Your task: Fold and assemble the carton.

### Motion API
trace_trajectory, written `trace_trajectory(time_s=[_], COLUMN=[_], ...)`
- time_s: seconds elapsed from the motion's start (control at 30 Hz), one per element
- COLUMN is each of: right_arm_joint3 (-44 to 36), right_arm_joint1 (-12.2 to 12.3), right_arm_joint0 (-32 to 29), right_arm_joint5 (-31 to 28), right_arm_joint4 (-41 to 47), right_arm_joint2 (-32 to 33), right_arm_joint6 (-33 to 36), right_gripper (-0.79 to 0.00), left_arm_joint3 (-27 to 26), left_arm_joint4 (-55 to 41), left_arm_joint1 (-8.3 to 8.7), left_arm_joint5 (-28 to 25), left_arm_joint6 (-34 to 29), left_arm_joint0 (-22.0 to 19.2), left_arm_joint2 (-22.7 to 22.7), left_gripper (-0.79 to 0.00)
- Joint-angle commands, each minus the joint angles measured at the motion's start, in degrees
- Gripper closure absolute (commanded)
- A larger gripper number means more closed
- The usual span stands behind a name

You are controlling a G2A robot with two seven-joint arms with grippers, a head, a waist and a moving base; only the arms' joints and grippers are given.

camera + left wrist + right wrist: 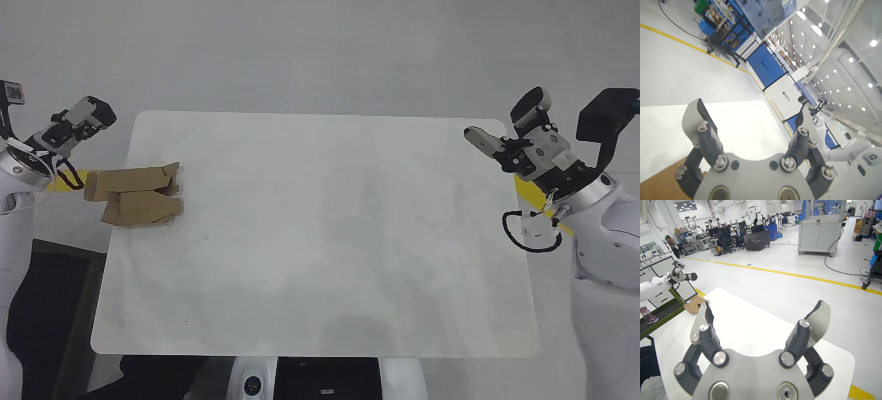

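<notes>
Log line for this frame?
carton: unassembled, at table edge | left gripper: open, near carton | right gripper: open, opposite side

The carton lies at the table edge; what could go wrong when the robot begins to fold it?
1. The carton hangs partly over the edge of the table, so a push from the open left gripper might tip it off.
2. The right gripper is open at the opposite side, far from the carton; folding with one gripper may only slide it.
</notes>
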Motion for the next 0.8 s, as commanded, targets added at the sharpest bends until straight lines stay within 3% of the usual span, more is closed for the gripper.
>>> trace_trajectory(time_s=[0.0,0.47,0.77], right_arm_joint3=[0.00,0.00,0.00], right_arm_joint1=[0.00,0.00,0.00], right_arm_joint0=[0.00,0.00,0.00], right_arm_joint5=[0.00,0.00,0.00], right_arm_joint4=[0.00,0.00,0.00], right_arm_joint2=[0.00,0.00,0.00], right_arm_joint6=[0.00,0.00,0.00], right_gripper=[-0.785,-0.785,-0.785], left_arm_joint3=[2.22,17.78,23.54], left_arm_joint4=[-1.07,-4.69,-3.46], left_arm_joint1=[-0.21,0.01,0.50], left_arm_joint5=[-0.43,3.47,4.07], left_arm_joint6=[1.25,4.35,7.55], left_arm_joint0=[0.07,0.70,3.76], left_arm_joint2=[-0.19,-3.94,-5.96], left_gripper=[-0.785,-0.785,-0.785])
